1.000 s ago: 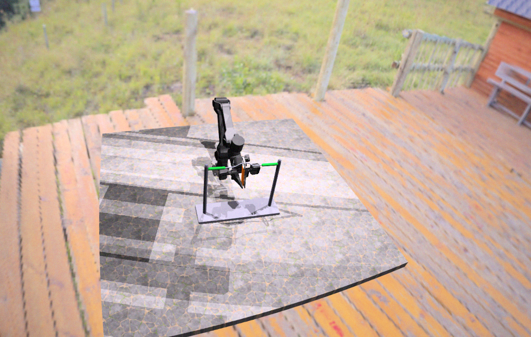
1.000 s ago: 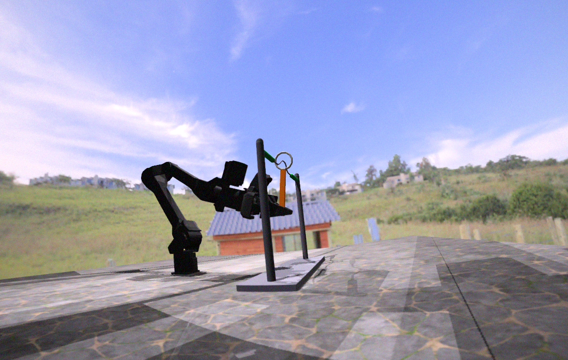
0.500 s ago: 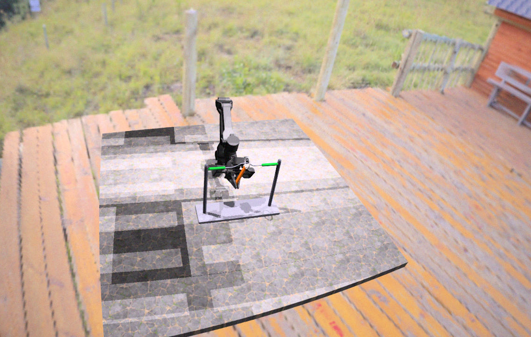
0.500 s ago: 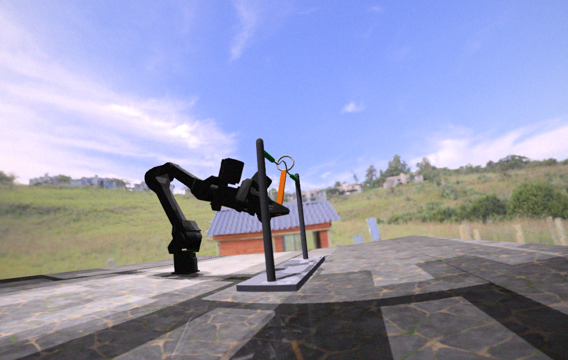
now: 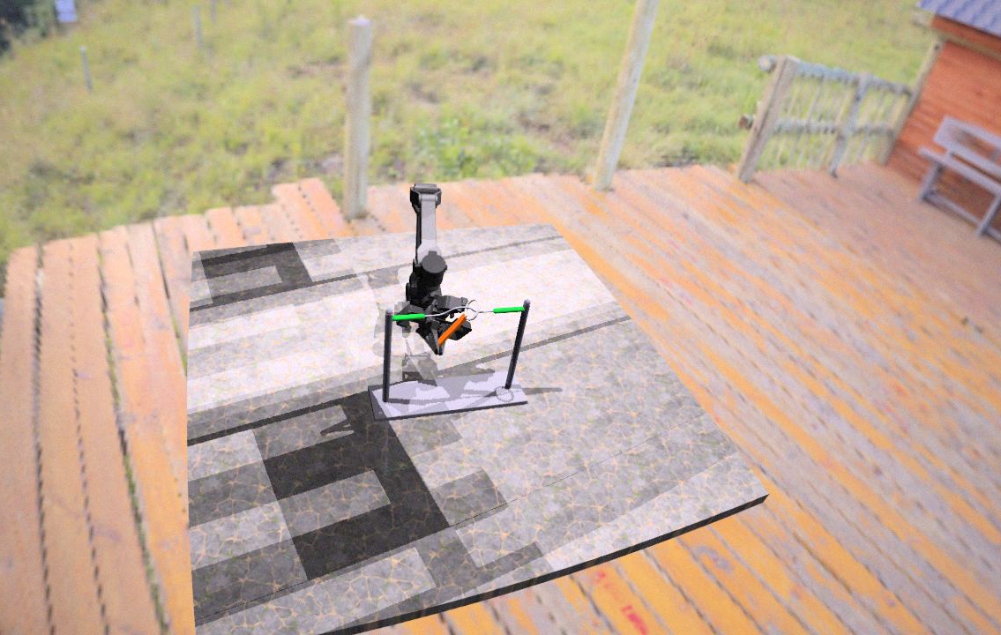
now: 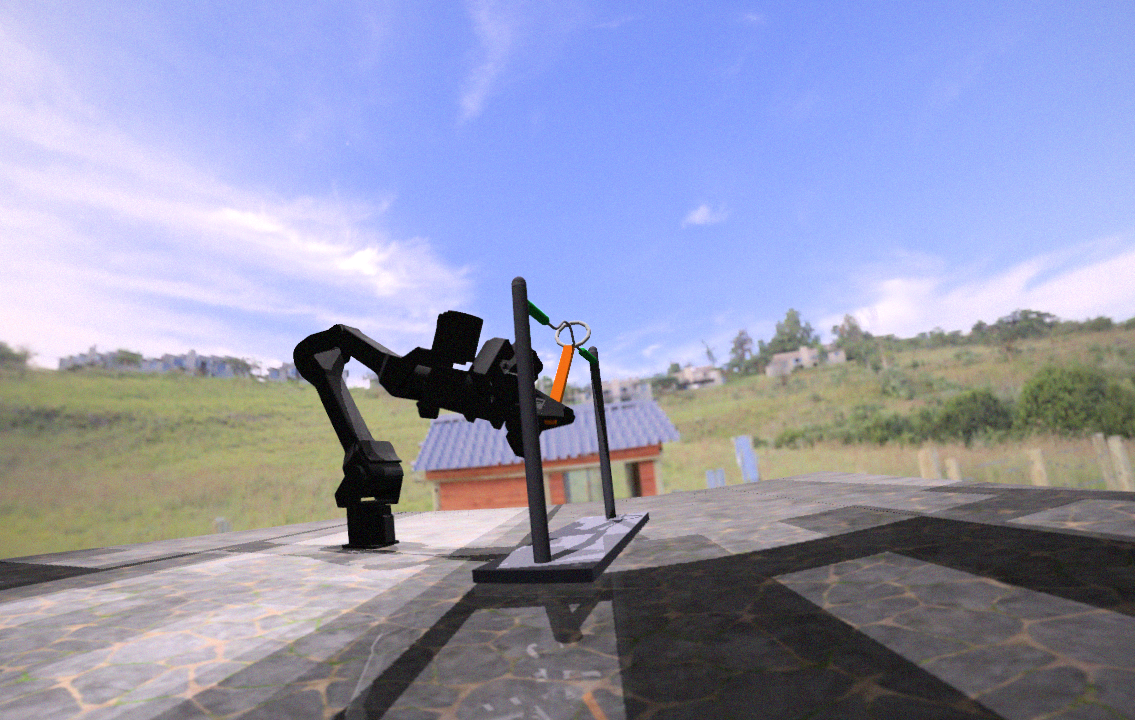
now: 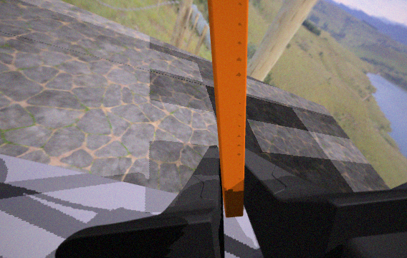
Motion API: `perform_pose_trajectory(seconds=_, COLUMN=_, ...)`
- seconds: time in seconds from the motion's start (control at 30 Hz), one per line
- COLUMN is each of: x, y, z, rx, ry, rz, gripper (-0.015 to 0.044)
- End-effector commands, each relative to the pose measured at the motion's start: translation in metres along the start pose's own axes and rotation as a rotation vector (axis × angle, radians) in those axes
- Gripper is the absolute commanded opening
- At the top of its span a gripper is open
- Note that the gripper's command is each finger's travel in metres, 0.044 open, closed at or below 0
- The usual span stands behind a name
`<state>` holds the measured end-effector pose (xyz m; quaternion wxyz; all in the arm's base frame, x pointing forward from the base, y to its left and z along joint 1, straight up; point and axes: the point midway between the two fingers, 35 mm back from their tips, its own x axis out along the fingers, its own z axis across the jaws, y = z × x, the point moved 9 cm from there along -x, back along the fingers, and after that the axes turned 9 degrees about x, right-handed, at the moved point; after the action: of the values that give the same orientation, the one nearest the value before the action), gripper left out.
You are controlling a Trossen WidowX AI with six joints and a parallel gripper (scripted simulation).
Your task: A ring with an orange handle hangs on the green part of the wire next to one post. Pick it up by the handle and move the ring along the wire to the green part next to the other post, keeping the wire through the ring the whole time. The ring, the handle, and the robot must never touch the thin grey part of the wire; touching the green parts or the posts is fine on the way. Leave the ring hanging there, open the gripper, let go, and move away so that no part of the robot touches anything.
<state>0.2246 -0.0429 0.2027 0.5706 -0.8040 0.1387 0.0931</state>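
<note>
My gripper [image 5: 439,347] [image 6: 566,414] [image 7: 223,151] is shut on the lower end of the orange handle [image 5: 451,329] [image 6: 562,373] [image 7: 228,107]. The handle leans, its top towards the right post in the top view. The ring [image 5: 477,310] [image 6: 589,334] is around the thin grey wire [image 5: 485,311], right of its middle in the top view, short of the right green part [image 5: 508,310] [image 6: 587,354]. The left green part [image 5: 409,317] [image 6: 538,312] is farther off. Whether the ring touches the wire cannot be told. The ring is out of the wrist view.
The left post [image 5: 387,354] [image 6: 532,465] and right post [image 5: 517,347] [image 6: 603,447] stand on a flat base [image 5: 409,407] [image 6: 508,575]. The arm reaches from behind the stand in the top view, with gripper parts close behind and below the wire.
</note>
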Motion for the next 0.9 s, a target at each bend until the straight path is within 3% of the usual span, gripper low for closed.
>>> perform_pose_trajectory(seconds=0.0, x=0.000, y=0.001, z=0.000, rx=-0.028, ry=0.001, rz=-0.003, gripper=-0.0150)
perform_pose_trajectory(seconds=0.87, x=0.002, y=0.005, z=0.065, rx=0.342, ry=-0.072, rz=-0.014, gripper=-0.0150)
